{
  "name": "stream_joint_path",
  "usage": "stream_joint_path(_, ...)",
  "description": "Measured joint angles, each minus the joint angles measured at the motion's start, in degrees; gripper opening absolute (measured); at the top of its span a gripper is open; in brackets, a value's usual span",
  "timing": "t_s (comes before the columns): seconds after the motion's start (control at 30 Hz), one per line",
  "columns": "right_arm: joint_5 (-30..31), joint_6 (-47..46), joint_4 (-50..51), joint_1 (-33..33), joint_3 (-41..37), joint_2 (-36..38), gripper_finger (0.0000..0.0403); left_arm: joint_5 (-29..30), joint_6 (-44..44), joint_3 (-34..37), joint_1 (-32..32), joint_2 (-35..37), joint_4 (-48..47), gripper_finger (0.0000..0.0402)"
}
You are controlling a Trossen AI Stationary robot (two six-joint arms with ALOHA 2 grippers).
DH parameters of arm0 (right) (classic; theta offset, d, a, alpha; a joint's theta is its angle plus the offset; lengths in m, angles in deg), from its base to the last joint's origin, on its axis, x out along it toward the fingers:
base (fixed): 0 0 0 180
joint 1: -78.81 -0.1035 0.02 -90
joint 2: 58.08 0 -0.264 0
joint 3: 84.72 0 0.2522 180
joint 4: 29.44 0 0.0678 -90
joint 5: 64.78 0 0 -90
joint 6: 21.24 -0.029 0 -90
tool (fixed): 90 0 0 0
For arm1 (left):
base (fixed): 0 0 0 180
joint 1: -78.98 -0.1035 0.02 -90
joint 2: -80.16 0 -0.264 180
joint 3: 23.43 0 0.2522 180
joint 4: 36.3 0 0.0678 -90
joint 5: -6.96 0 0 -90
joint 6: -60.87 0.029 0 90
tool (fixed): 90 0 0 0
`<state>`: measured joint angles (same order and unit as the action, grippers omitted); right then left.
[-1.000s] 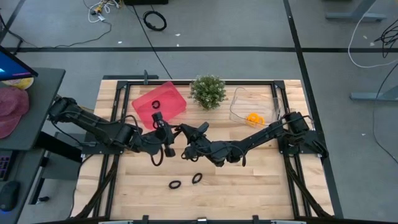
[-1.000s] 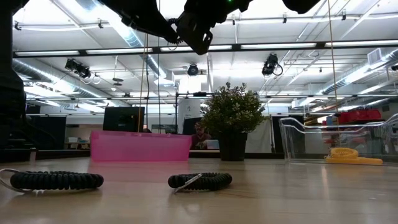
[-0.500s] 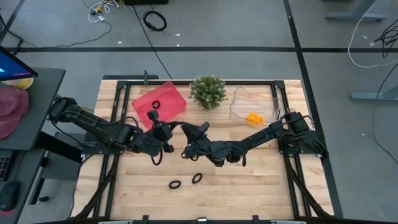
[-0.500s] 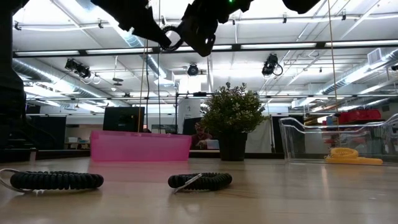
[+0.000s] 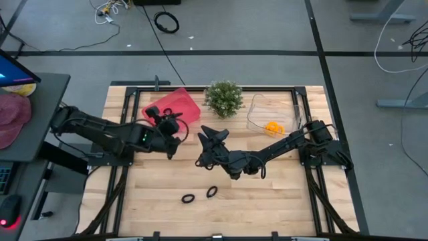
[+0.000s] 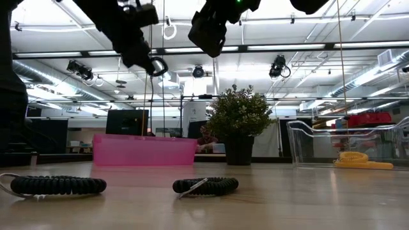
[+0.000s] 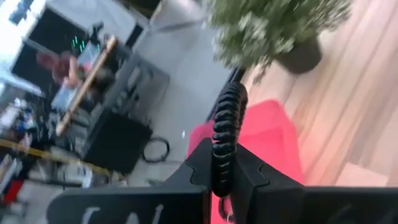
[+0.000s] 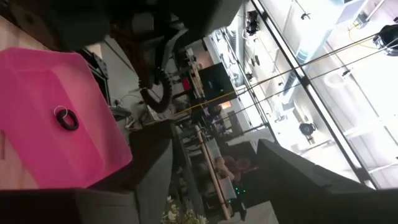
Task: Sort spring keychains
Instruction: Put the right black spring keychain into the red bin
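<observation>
My left gripper [image 5: 172, 126] is up in the air beside the near edge of the pink tray [image 5: 180, 102], shut on a black spring keychain [image 7: 225, 138]. The low view shows that keychain [image 6: 158, 66] as a small ring high above the table. My right gripper [image 5: 212, 136] stands open in mid-air in front of the plant [image 5: 224, 98], holding nothing. One black keychain [image 5: 167, 112] lies flat in the pink tray. Two more black keychains [image 5: 188, 199] [image 5: 212, 191] lie flat on the table near its front. Orange keychains [image 5: 273, 127] lie in the clear tray [image 5: 257, 107]. My left gripper pinches the black keychain's coil [image 7: 221, 167] between its two fingers, with the fingers lying across the coil. The rest of the coil stands out beyond the fingertips. In the low view the ring [image 6: 158, 66] hangs at the fingertips, lifted clear of the table and tray.
The potted plant stands at the far middle between the two trays. A black metal frame [image 5: 301, 134] runs along the table's sides. Bare wood lies around the two keychains near the front edge.
The black keychain has passed from my right gripper to my left. My left gripper shut on it, then my right gripper opened and let go. My left gripper has carried it toward the table's left, up to the pink tray, clear of the table.
</observation>
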<state>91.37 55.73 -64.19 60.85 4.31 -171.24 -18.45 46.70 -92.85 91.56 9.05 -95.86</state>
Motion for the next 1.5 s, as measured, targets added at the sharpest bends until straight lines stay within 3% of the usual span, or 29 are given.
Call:
stream_joint_path(0.17,0.48,0.04,-0.54,0.00,0.00,0.00,0.0230,-2.94,-3.25,0.93,-4.82,0.02,-2.16,0.0024)
stream_joint_path(0.4,0.52,-0.62,-0.68,0.02,0.00,0.14,0.0212,-5.35,-4.33,7.51,-13.83,1.93,0.65,0.0024)
stream_joint_path(0.73,1.04,-1.57,-0.76,0.53,0.04,0.61,0.0208,-18.67,7.47,17.41,-24.51,7.53,21.55,0.0025)
stream_joint_path(0.93,1.09,-1.95,-0.70,0.59,0.04,0.61,0.0208,-18.13,5.83,17.84,-28.34,7.91,18.72,0.0120)
stream_joint_path(1.13,1.09,-2.41,-0.68,0.63,0.04,0.61,0.0208,-24.16,6.16,17.84,-29.80,7.91,18.39,0.0213)
stream_joint_path(1.3,1.37,-2.42,-0.70,0.63,0.04,0.61,0.0208,-24.45,7.32,17.84,-29.64,7.89,18.36,0.0237)
stream_joint_path(1.5,1.45,-3.07,-0.70,0.63,0.04,0.70,0.0208,-29.72,7.80,17.84,-29.62,8.29,18.76,0.0230)
